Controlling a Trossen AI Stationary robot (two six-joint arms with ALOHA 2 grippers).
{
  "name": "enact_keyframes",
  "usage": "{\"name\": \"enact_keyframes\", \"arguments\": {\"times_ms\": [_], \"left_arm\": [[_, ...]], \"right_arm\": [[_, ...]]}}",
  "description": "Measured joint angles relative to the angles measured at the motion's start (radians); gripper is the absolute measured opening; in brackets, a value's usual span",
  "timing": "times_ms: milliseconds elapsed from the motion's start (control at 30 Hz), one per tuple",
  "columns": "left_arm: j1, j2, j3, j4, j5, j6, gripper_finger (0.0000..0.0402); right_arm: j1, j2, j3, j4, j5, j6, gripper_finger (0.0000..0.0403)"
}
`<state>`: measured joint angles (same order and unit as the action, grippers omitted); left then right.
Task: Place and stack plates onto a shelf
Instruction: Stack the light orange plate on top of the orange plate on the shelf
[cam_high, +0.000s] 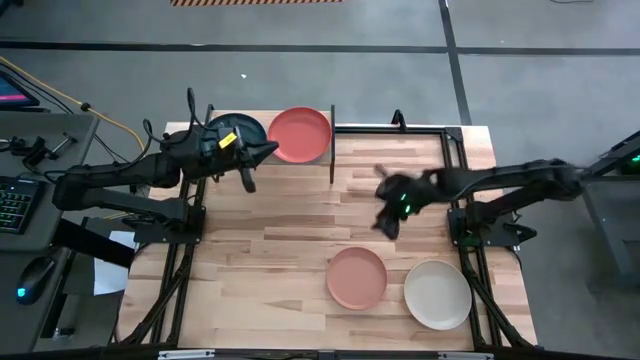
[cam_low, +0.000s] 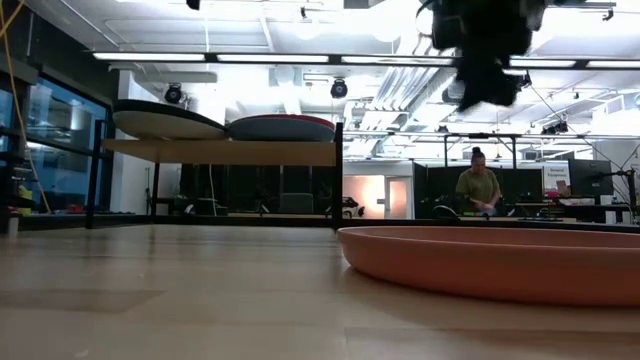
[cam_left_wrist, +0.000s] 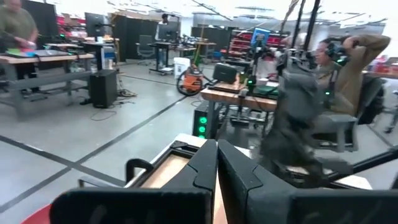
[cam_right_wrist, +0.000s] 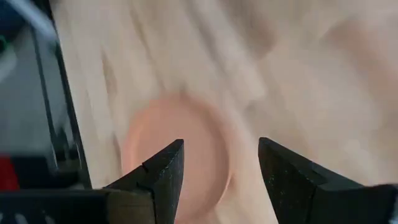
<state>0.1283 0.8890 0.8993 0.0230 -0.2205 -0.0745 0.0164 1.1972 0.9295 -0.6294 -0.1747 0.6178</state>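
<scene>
The shelf (cam_high: 330, 150) stands at the table's far edge. A dark teal plate (cam_high: 235, 130) and a red plate (cam_high: 299, 134) rest side by side on it; both also show in the low view, teal (cam_low: 165, 118) and red (cam_low: 280, 126). A salmon-orange plate (cam_high: 357, 277) and a cream plate (cam_high: 437, 293) lie flat on the table near its front edge. My left gripper (cam_high: 268, 151) is shut and empty beside the red plate's near-left rim. My right gripper (cam_high: 386, 218) is open and empty above the table, just behind the salmon-orange plate (cam_right_wrist: 180, 149). The sky blue and mint plates do not show plainly. My left gripper's shut fingers (cam_left_wrist: 208, 168) lie level, pointing toward the table's right, close by the red plate's near-left rim (cam_high: 273, 146). I cannot tell whether they touch it.
The shelf's black post (cam_high: 332, 140) stands just right of the red plate. Bare wooden tabletop (cam_high: 280, 230) lies between the shelf and the two front plates. People work at benches in the room beyond the table (cam_low: 480, 185).
</scene>
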Motion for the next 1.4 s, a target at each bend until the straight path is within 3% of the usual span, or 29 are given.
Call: {"name": "enact_keyframes", "arguments": {"times_ms": [300,700,1033,1167,1300,1400], "left_arm": [[0.000,-0.001,0.000,-0.011,-0.030,0.026,0.0041],[0.000,-0.001,0.000,-0.077,-0.014,-0.001,0.0060],[0.000,-0.001,0.000,-0.078,0.009,-0.001,0.0060],[0.000,-0.001,0.000,-0.078,0.008,-0.001,0.0060],[0.000,-0.001,0.000,-0.078,0.003,-0.001,0.0060],[0.000,-0.001,0.000,-0.078,-0.001,0.000,0.0060]], "right_arm": [[0.183,0.217,0.000,0.000,0.031,0.143,0.0188],[0.262,0.420,0.000,0.013,0.139,0.337,0.0188],[0.299,0.513,0.000,0.042,0.152,0.460,0.0183],[0.311,0.517,0.002,0.027,0.175,0.485,0.0133],[0.311,0.515,0.002,0.013,0.179,0.476,0.0028],[0.311,0.504,0.000,0.025,0.147,0.436,0.0015]]}}
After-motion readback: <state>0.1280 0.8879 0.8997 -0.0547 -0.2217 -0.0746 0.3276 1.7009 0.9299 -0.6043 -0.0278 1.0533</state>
